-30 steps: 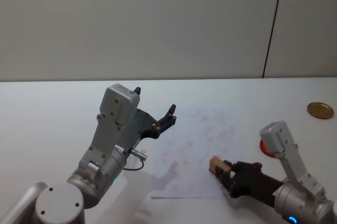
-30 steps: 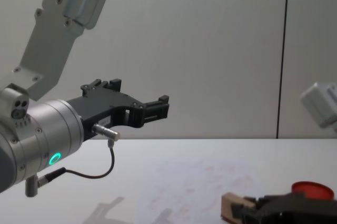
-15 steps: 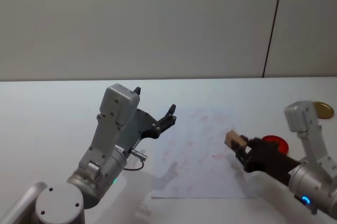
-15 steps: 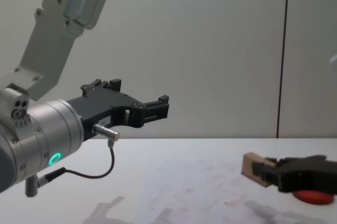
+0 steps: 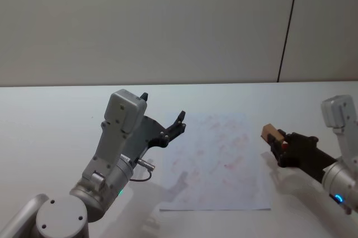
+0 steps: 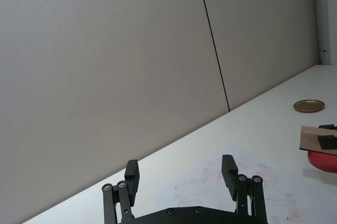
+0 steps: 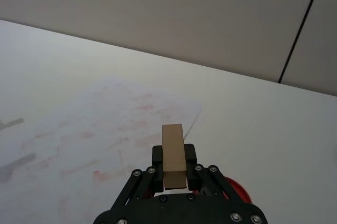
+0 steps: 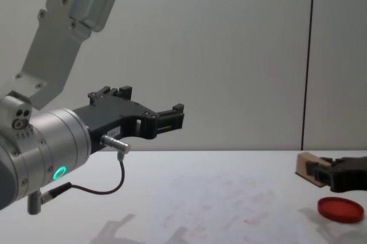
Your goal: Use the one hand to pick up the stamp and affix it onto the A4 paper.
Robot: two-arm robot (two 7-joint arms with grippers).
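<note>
The stamp [image 5: 271,134], a small tan wooden block, is held in the air with my right gripper [image 5: 278,144] shut on it. It hangs just past the right edge of the A4 paper [image 5: 215,162], a white sheet speckled with faint red marks. The right wrist view shows the stamp [image 7: 173,153] clamped between the black fingers, with the paper [image 7: 105,124] lying beyond it. From the chest, the stamp [image 8: 307,169] floats above the table. My left gripper [image 5: 164,106] is raised over the paper's left side, open and holding nothing [image 6: 180,174].
A flat round red ink pad [image 8: 340,208] lies on the white table below the right gripper, right of the paper. A gold round lid [image 6: 308,105] sits farther back on the right. A grey wall stands behind the table.
My right gripper has carried the stamp up off the paper's near right part and moved it right and back, past the sheet's edge, over the red ink pad. The left arm has not moved.
</note>
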